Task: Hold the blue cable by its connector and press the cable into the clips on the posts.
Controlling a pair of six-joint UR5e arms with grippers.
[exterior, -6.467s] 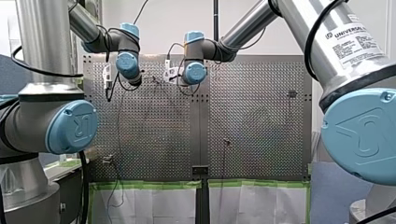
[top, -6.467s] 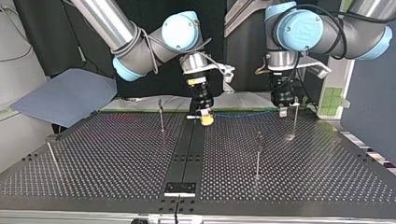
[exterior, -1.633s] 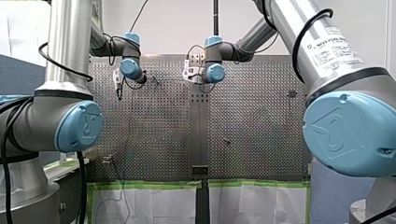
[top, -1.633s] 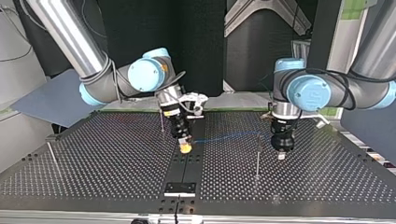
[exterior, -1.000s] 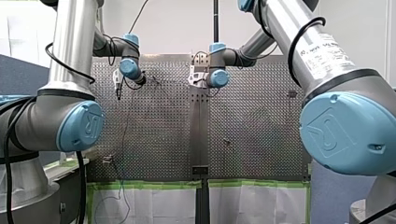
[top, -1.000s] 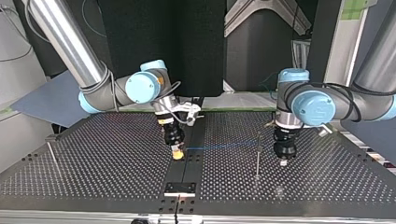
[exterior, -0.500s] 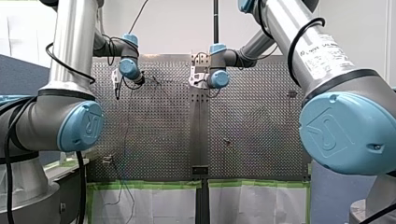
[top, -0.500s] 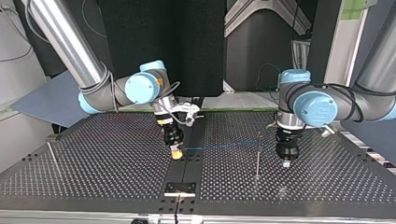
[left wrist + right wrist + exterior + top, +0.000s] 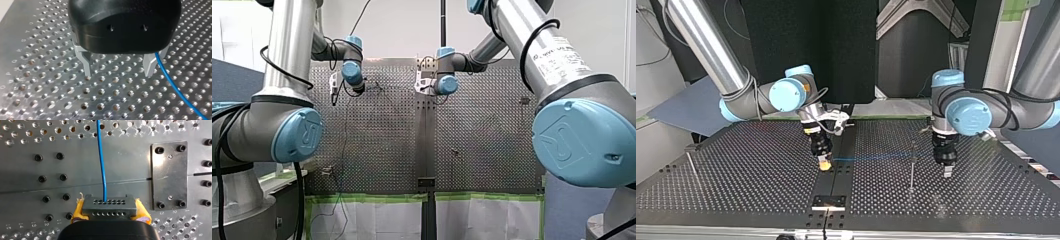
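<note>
Top view: got the right hand clamped on the connector over the middle strip of the counter. Blue cable strung straight across to the post, probably not clipped yet, hard to tell. Then the left hand, spread wide, gripping nothing. Could slip past the clip or bend the post if pulled sideways with zero support there.

A white wall stands beyond the perforated table; black panels back the opposite side.
</note>
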